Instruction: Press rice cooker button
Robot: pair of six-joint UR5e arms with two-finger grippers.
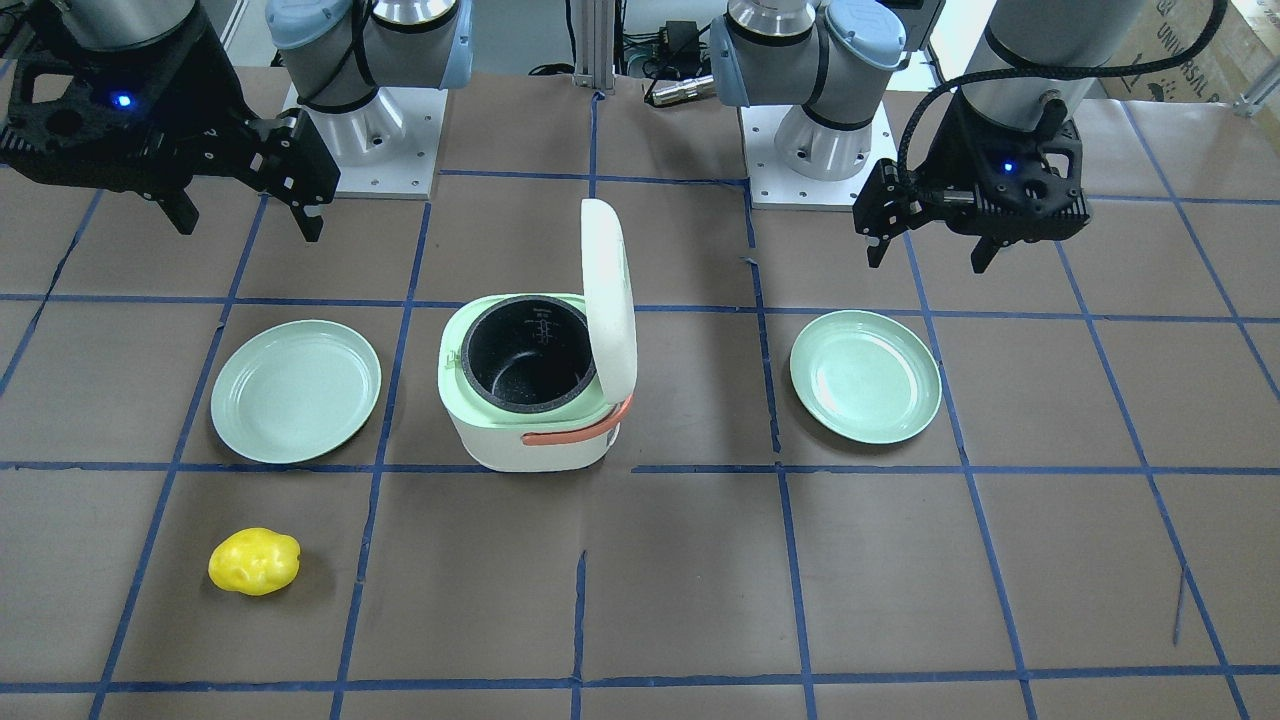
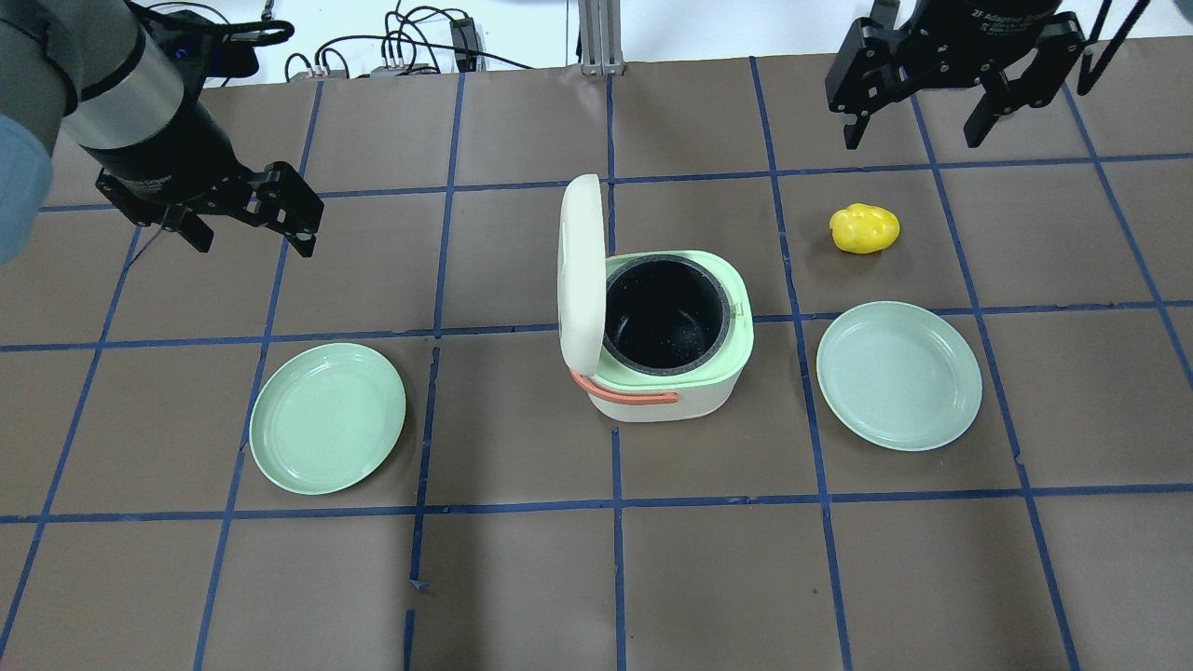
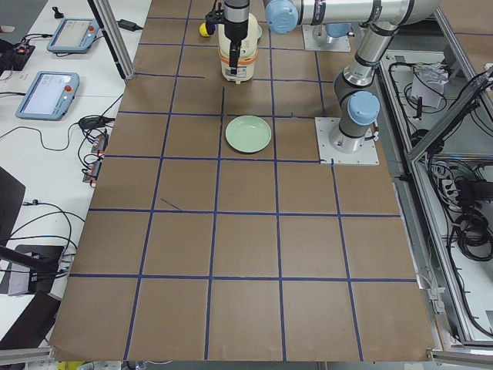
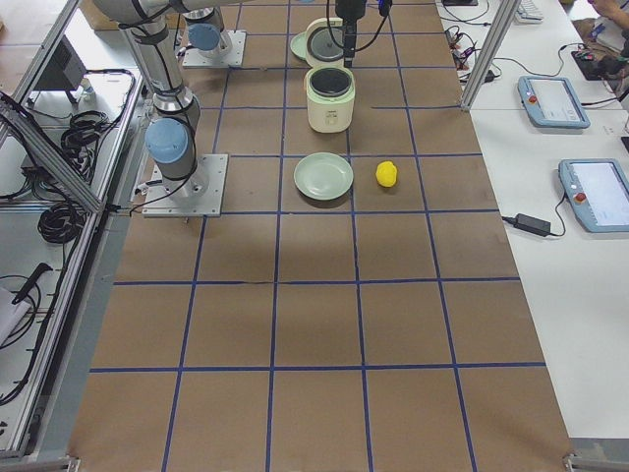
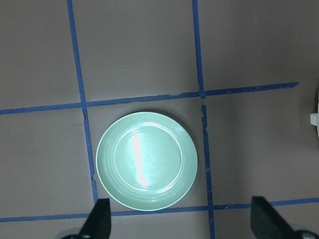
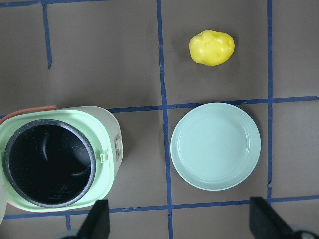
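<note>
The rice cooker (image 2: 666, 349) stands in the middle of the bench (image 2: 522, 578) with its white lid (image 2: 580, 270) swung up on edge at the side toward the robot's left, leaving the dark inner pot open to view; its button cannot be made out. The left gripper (image 2: 252, 242) hangs in the air well to the left of the cooker and roughly above the left plate (image 2: 328, 417), its fingers spread apart and holding nothing. The right gripper (image 2: 913, 140) hovers on the right, nearer in than a lumpy yellow object (image 2: 865, 228), likewise spread wide and holding nothing. The right plate (image 2: 899, 375) lies just right of the cooker, not touching it, and the yellow object sits farther out than that plate. A full bare square separates the left plate from the cooker, and the near rows of the bench carry nothing. The surface is brown paper gridded with blue tape. Beside the bench on the far side stand white tables with control pendants (image 4: 553, 98), and cable bundles hang behind the arm bases.
</note>
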